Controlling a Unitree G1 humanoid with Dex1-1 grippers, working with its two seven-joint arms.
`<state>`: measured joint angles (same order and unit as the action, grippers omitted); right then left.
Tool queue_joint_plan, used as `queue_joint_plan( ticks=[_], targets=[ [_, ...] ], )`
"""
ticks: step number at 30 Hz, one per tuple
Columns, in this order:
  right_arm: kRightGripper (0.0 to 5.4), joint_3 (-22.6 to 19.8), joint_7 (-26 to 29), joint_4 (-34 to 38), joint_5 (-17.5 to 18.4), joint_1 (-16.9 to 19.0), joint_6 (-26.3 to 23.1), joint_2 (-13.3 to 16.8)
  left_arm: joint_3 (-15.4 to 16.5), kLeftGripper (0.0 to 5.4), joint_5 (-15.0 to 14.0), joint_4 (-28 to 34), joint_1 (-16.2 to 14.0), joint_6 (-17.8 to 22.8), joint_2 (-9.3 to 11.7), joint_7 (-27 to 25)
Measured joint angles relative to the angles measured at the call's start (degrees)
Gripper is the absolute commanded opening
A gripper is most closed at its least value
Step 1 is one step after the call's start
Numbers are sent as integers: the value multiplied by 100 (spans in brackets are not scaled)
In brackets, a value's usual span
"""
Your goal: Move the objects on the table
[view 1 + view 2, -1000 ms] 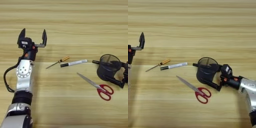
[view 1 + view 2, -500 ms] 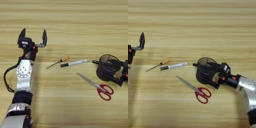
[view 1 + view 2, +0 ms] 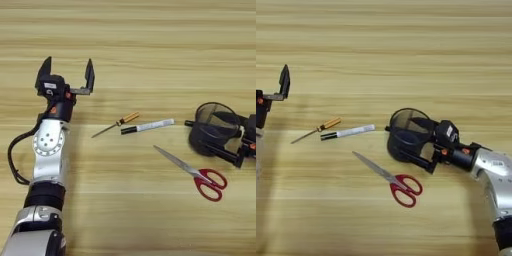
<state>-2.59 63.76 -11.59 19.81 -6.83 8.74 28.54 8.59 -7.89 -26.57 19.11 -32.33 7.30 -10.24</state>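
Note:
My right gripper point(image 3: 407, 138) is shut on the black wire-mesh pen cup point(image 3: 401, 145) at the right of the table point(image 3: 150, 45), one finger inside the rim and the other along the outer wall. The cup leans with its mouth facing up and away from me. Red-handled scissors point(image 3: 196, 173) lie just in front of it, blades pointing left. The white marker with its black cap point(image 3: 148, 126) and the small orange-handled screwdriver point(image 3: 118, 123) lie side by side at the centre. My left gripper point(image 3: 68, 66) is open and empty, left of and beyond the screwdriver.
My left arm point(image 3: 47, 160) stretches up the left side from the near edge, with a black cable looping beside it. The right forearm point(image 3: 491, 175) enters from the lower right.
The right gripper has carried the pen cup a little to the left and away from me. The left arm, screwdriver, marker and scissors have stayed put.

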Motion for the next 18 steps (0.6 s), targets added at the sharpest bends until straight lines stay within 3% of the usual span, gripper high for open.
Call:
queue_joint_plan(
  ticks=[5, 10, 18],
  targets=[
    [468, 149, -46, 578, 168, 15, -212, -61, 0, 540, 6, 0, 0, -3, -2, 1],
    [468, 550, -95, 1084, 245, -21, -447, -321, 0, 540, 8, -1, 1, -7, -6, 2],
    [468, 1450, -100, 1091, 54, -467, -579, -901, -1, 540, 16, 9, 0, -7, -28, 17]
  ],
)
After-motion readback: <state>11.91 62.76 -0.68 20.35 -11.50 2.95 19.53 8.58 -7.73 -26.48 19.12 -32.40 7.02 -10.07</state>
